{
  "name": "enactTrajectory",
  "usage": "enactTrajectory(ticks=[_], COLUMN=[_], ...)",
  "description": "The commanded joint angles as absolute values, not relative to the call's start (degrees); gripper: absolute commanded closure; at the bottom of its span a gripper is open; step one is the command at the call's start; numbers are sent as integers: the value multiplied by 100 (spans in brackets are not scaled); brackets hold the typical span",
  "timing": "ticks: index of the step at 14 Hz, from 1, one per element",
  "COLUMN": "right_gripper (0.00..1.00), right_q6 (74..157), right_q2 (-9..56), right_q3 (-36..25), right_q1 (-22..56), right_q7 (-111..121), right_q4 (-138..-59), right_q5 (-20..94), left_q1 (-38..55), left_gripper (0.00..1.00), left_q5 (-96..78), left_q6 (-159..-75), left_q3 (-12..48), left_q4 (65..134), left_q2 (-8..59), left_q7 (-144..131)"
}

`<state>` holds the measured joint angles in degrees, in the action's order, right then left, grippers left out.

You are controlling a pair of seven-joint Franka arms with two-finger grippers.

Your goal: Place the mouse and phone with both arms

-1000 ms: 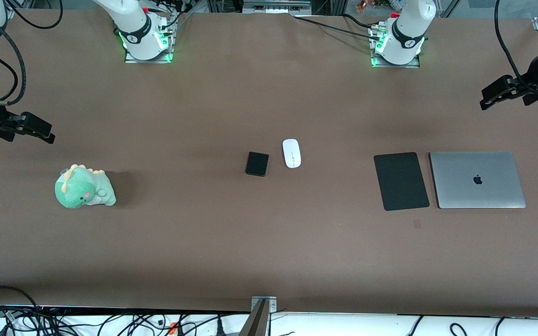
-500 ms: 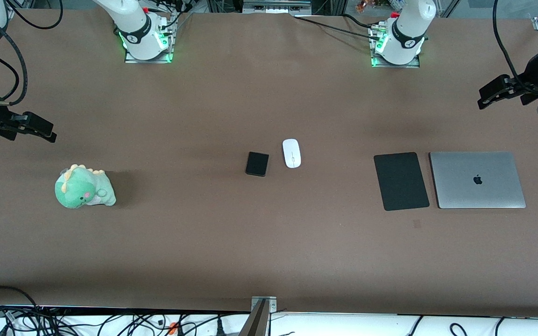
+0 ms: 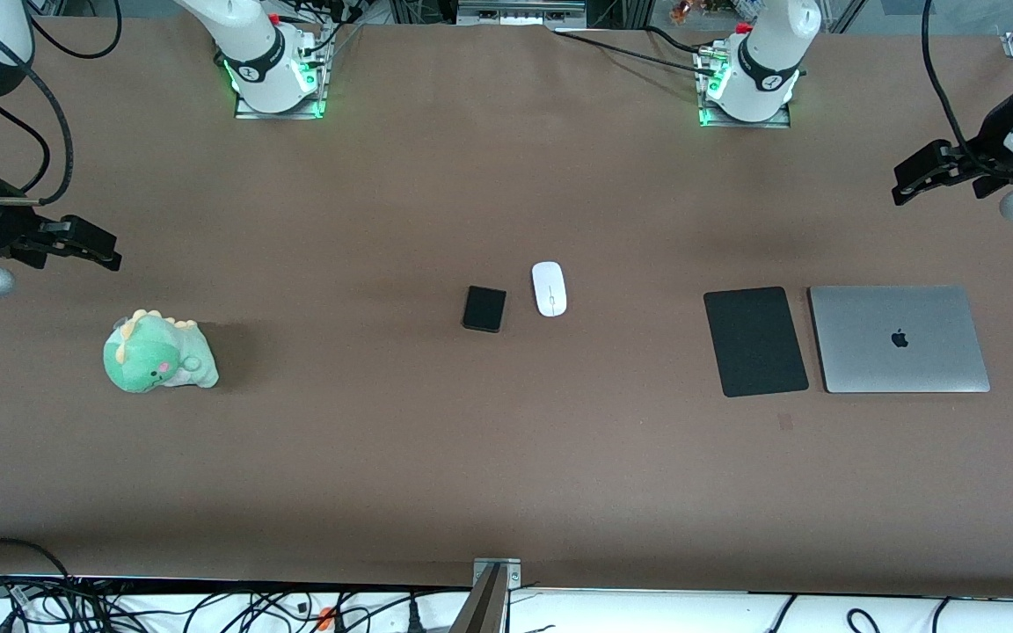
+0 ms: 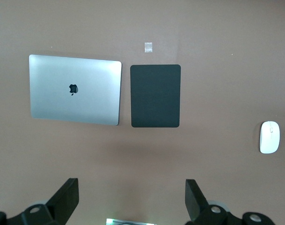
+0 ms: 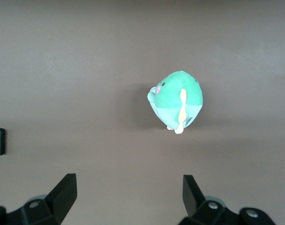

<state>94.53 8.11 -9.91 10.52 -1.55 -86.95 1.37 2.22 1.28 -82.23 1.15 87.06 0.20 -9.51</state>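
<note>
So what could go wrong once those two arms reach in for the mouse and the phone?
The mouse and phone lie close together mid-table, so the left gripper and right gripper, both open, might crowd or bump each other. The glossy mouse could slip out. The flat phone may be hard to grip.

The left gripper (image 3: 911,180) hangs in the air over the table's left-arm end, its arm reaching in from beyond that end of the table; its two black fingers (image 4: 65,199) stand wide apart with nothing between them. The right gripper (image 3: 98,246) hangs over the right-arm end, its fingers (image 5: 62,192) likewise spread wide and empty.
</note>
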Motion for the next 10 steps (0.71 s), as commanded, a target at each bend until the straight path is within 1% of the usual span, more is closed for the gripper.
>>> enactTrajectory(ticks=[1, 10], right_gripper=[0, 0], right_q6=[9369, 9387], right_q2=[791, 782], right_q3=[-984, -1011], right_q1=[1072, 1055], right_q7=[-210, 209], right_q4=[-8666, -8640], right_q5=[158, 88], left_q1=[237, 246], left_gripper=[0, 0], left_q5=[185, 185], left_q6=[-8200, -8209], left_q3=[132, 167], left_q4=[8736, 8736], left_q2=[0, 17], left_q7=[-923, -932])
